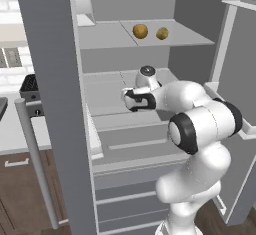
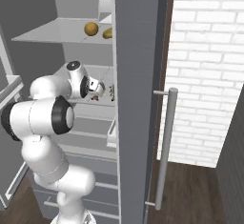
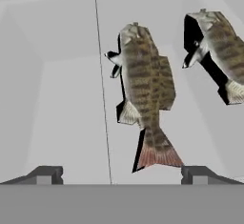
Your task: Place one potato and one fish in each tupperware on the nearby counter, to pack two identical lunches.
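Fish, two of them, lay inside the open fridge on a pale shelf.

Left base view: arm reached into the fridge, gripper (image 1: pixel 131 100) over the middle shelf (image 1: pixel 107 91). Two potatoes (image 1: pixel 140 31) sat just beside each other on the upper shelf (image 1: pixel 100 36), well above the hand. Bench (image 1: pixel 15 129) glimpsed at far left, past the open door (image 1: pixel 52 79).

Right base view: gripper (image 2: pixel 98 88) hung just above a mottled shape, probably one fish (image 2: pixel 112 92), mostly hidden by the door edge. Potatoes seen again above.

Hand view: nearer fish (image 3: pixel 145 92) lay flat between the spread fingertips (image 3: pixel 45 175), reddish tail toward the camera, head away. Second fish (image 3: pixel 221 46) lay apart at upper right. Gripper held wide, pinching nothing.

Judged light, somewhat soft and likely slick, tapering toward the tail. Best taken across the thick mid-body, behind the side fin, fingers closing on the two flanks; tail too thin and liable to slip. Gentle squeeze judged enough.
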